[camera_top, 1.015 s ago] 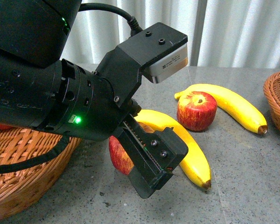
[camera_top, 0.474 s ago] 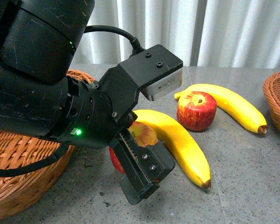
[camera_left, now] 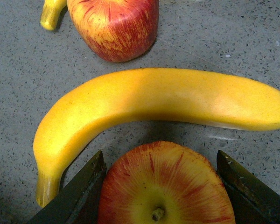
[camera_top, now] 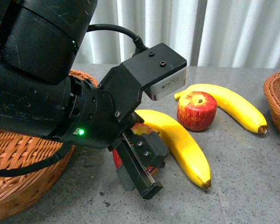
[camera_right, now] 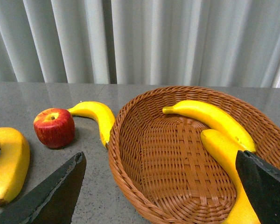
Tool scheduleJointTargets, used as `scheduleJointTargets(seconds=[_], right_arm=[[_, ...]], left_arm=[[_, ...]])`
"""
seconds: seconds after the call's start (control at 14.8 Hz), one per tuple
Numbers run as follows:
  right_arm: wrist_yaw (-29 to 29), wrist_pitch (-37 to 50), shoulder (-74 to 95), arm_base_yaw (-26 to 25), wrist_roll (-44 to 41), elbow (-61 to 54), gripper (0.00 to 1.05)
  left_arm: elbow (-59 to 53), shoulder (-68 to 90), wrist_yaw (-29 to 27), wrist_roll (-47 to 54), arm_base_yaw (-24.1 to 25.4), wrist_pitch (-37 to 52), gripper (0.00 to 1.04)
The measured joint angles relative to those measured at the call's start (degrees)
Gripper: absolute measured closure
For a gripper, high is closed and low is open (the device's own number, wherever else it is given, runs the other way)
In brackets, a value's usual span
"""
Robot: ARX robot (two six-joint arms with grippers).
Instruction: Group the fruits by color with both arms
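Two arms are out over the grey worktop (camera_top: 252,179). Near the worktop's middle, the left gripper (camera_top: 141,173) reaches down beside a wicker basket (camera_top: 23,163). Its jaws are clenched on either side of an apple (camera_left: 164,184), which sits stem up toward the front edge. A banana (camera_top: 177,140) lies just behind that apple, close but apart, curving across toward the middle and crowding the far side of the grip. Further back a second apple (camera_top: 196,110) stands upright, just beside a second banana (camera_top: 233,105) that curls around behind it. At the right edge another basket (camera_right: 126,140) holds two more bananas (camera_right: 210,116) side by side. The right gripper (camera_right: 158,186) hangs over this basket's near rim with its jaws spread wide, gripping nothing. A pale curtain (camera_top: 233,32) hangs behind the back edge.
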Motion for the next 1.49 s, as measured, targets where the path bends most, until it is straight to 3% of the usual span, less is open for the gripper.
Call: scheduleJointTargets(seconds=[0.47,0.81,1.02,1.49], right_arm=[[0.00,0.00,0.00,0.00,0.00,0.00,0.07],[0.00,0.00,0.00,0.00,0.00,0.00,0.07],[0.00,0.00,0.00,0.00,0.00,0.00,0.07],[0.02,0.00,0.00,0.00,0.00,0.00,0.07]], left_arm=[[5.68,-8.02,-4.87,-4.85,3.04,1.29,0.42],[6.93,-14.60,-23.78,-22.43,12.87,-2.67,0.43],[4.48,-13.38,-24.81,-32.81,17.29,-3.63,0.43],[4.39,-10.32,-24.92,-40.89,17.16,-5.25,0.41]])
